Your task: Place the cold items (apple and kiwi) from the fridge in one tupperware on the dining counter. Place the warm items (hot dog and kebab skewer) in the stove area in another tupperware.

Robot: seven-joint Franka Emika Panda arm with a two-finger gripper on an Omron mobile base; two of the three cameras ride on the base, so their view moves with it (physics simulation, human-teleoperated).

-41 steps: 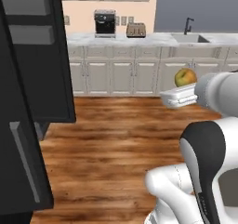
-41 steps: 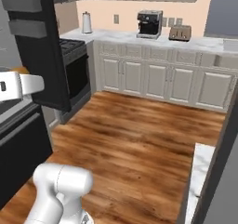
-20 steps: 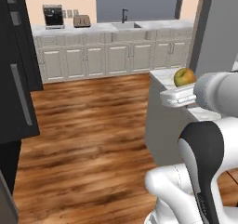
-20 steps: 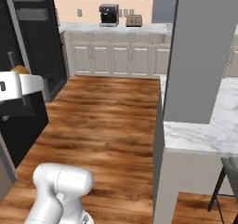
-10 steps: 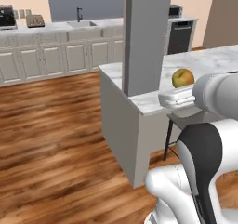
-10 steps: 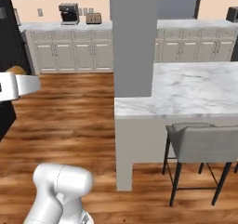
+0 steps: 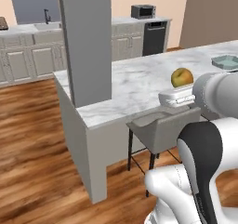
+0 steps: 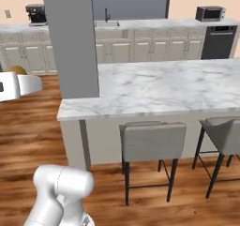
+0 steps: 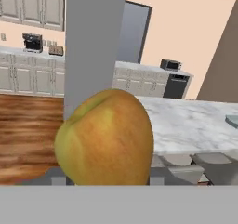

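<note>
I have the apple (image 7: 181, 77) up in the gripper (image 7: 176, 96), carried in the air in front of the long side of the marble dining counter (image 7: 139, 86), above a grey stool (image 7: 160, 128). The claw is closed on the apple; it sits on top of the white hand in the left base view. In the hand view the apple (image 9: 104, 138) is close against the lens, yellow-green with a reddish flush, its taller axis leaning a little to the right; I cannot make out the stem. A tupperware (image 7: 226, 61) lies on the counter's far right edge in the left base view, well apart from the apple. A grey pillar (image 7: 86, 42) stands on the counter's left end
</note>
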